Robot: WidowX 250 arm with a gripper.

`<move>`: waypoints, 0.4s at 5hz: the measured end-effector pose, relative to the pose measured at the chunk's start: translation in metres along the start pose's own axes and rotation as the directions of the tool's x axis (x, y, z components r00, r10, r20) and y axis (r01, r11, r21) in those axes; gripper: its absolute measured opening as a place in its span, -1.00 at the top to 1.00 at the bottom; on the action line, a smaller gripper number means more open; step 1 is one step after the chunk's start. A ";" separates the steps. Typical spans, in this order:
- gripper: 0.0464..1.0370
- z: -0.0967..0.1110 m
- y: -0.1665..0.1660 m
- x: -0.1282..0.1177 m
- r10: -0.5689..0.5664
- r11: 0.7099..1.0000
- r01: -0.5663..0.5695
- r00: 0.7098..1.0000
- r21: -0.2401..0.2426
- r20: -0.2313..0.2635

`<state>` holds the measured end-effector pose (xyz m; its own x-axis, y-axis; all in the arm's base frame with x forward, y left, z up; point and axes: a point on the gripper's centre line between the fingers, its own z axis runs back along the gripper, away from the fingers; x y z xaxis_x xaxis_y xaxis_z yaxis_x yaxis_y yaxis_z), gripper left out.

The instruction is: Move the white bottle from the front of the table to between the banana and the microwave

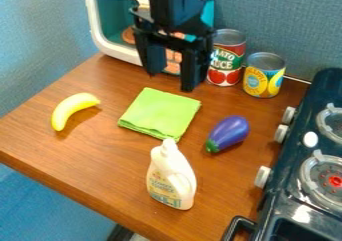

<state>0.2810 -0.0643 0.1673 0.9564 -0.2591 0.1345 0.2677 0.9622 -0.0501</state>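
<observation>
My fingers hang apart, my gripper [172, 81] above the far edge of the cloth [160, 113], bright green, folded flat on the table [100, 172]. Around the cloth: eggplant [228, 133] stoveward, banana [72, 108] opposite, upright white bottle [172, 177] in front, cans [226, 60] and microwave [115, 46] behind.

From above its near edge, the camera looks down at a slant and fairly close across the wooden table [100, 155], facing the blue wall [287, 25] behind it.

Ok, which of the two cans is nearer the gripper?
The red-labelled can, close by the gripper; the yellow-and-blue can stands farther off, nearer the stove.
</observation>
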 end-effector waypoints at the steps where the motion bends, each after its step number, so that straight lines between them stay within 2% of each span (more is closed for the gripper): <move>1: -0.92 -0.007 -0.020 -0.005 -0.043 0.999 0.043 0.999 0.020 -0.026; 2: -0.92 -0.018 -0.028 -0.014 -0.076 0.996 0.078 0.996 0.040 -0.054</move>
<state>0.2625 -0.0897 0.1493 0.9383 -0.3353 0.0843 0.3365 0.9417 -0.0002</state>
